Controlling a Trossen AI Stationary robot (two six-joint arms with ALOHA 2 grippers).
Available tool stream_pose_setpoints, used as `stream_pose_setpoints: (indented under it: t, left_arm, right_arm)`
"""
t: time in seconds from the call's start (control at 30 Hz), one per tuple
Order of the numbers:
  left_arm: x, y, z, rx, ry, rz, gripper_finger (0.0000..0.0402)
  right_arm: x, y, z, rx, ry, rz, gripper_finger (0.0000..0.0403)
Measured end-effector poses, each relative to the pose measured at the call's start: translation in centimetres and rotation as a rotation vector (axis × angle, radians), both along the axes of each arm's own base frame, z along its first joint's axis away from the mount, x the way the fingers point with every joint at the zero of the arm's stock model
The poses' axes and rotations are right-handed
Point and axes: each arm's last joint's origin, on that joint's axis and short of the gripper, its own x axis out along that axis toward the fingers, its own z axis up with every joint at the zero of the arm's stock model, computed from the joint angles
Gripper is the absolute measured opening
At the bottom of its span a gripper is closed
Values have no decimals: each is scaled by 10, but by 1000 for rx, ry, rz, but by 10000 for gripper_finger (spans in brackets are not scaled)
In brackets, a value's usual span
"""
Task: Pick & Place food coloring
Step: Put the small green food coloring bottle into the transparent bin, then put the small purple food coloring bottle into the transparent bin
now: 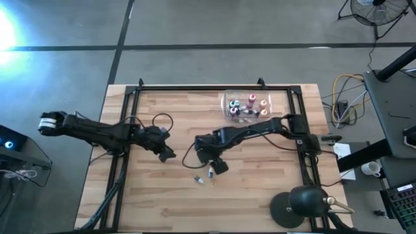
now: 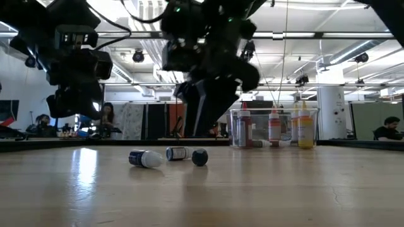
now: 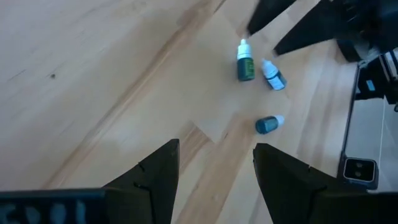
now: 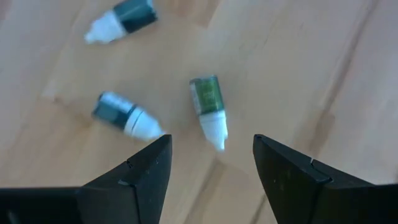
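The left gripper [image 1: 168, 155] hangs over the bare wood left of the table's middle, its fingers apart and holding nothing; that arm looks to be waiting.

To its right, three small bottles of food coloring lie on their sides on the table [image 1: 149, 201], a little toward the near edge from the middle. In the right wrist view they show as a green bottle [image 4: 209, 107] with a white pointed cap, a dark bottle [image 4: 123, 116] beside it and a teal bottle [image 4: 123, 17] farther off, none touching another.

The right gripper [image 1: 220, 166] hovers just above them, fingers spread and empty, with the green bottle's cap lying between the fingertips in its own camera. The step in hand looks like the pick of a loose bottle. The next move would call for lowering until the fingers straddle the green bottle across its body, not its tapered cap, then closing gently, since a round bottle lying flat may roll away.

Farther right, near the far edge, stands the clear box [image 1: 250, 106] with more bottles upright inside, red, orange and yellowish among them; it seems the likely drop place.

The right gripper hangs a few centimeters above the table. The bottles in the box overlap, so their count is unclear, and the labels are unreadable. From table height the right arm's fingertips can be seen.
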Motion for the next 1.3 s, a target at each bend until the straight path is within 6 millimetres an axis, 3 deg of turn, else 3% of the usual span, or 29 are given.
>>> stream_pose_setpoints:
  t: [0.37,0.73,0.83,1.0,1.13,1.3]
  left_arm:
    - [-2,-1,2,23,-17,-56,178]
    - [-3,-1,0,36,1,-67,178]
    - [-3,-1,0,36,0,-67,178]
    - [-3,-1,0,38,0,-65,178]
    - [-3,0,0,48,0,-56,178]
    - [-3,0,0,73,-4,-68,178]
  right_arm:
    - [16,10,-27,-38,46,-29,209]
    - [18,3,-24,-85,35,-86,66]
    - [17,-12,-3,-97,0,-184,47]
    - [-7,-45,75,-300,-152,-468,62]
    - [-50,-83,123,-412,-189,-766,97]
    - [-113,-130,135,-360,-63,-1047,90]
